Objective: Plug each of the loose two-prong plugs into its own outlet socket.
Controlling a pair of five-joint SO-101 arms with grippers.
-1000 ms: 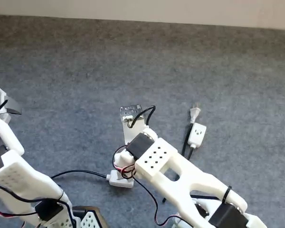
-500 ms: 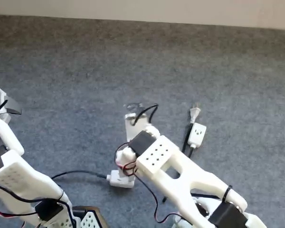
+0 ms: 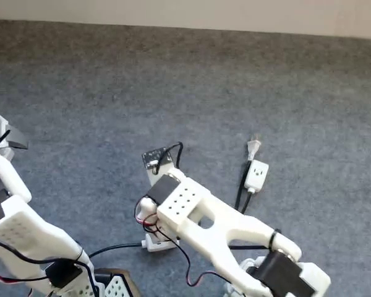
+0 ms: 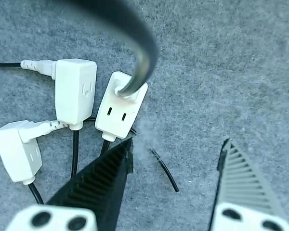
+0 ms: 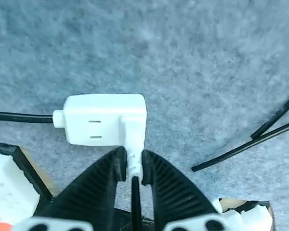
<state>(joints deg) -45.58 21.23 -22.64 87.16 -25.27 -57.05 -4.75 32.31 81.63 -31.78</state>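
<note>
The loose plug (image 3: 254, 147) lies just behind the outlet socket (image 3: 256, 175).

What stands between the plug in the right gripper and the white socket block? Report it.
Nothing visible. The right gripper is shut on the plug, and the plug sits right against one end of the socket block with no gap between them. The prongs are hidden.

Here's the tally: two arms on the grey carpet (image 3: 111, 93), the left arm (image 3: 21, 232) and the right arm (image 3: 235, 230). From above there are two white outlet blocks, the far block (image 3: 256, 176) and the near block (image 3: 156, 244), plus one loose plug (image 3: 254, 146). Left wrist view, three blocks: first block (image 4: 75, 94), second block (image 4: 121, 106), third block (image 4: 17, 151). Right wrist view: one white plug (image 5: 134, 144).
</note>
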